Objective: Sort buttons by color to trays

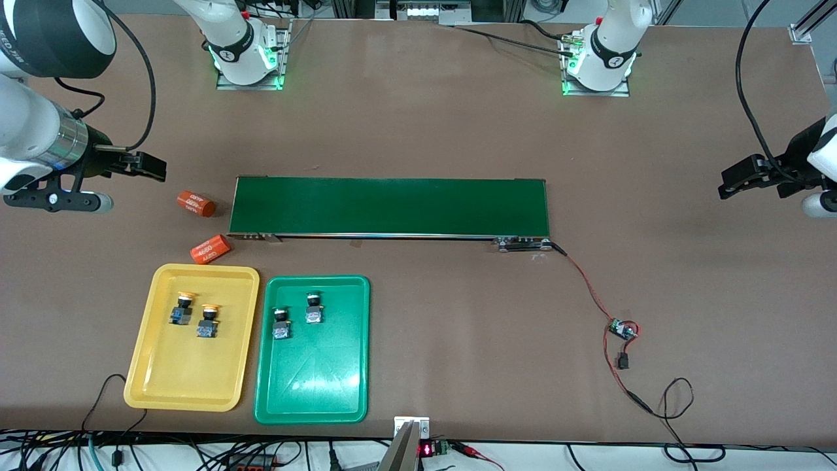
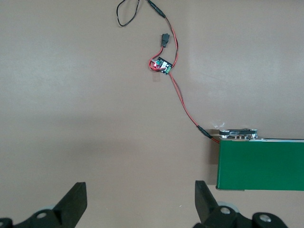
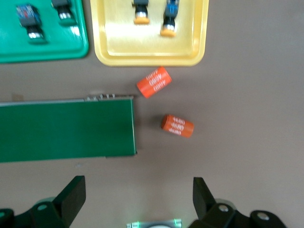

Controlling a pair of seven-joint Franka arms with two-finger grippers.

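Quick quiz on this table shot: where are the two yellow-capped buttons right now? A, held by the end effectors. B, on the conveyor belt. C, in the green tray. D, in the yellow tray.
D: both yellow-capped buttons lie side by side in the yellow tray, while the green tray holds the two green-capped ones and both end effectors are open and hold nothing.

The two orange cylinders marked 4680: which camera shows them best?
The right wrist view: both orange cylinders lie large there, printing readable, between the yellow tray and the conveyor belt. The front view shows them small beside the belt's end. The left wrist view misses them entirely.
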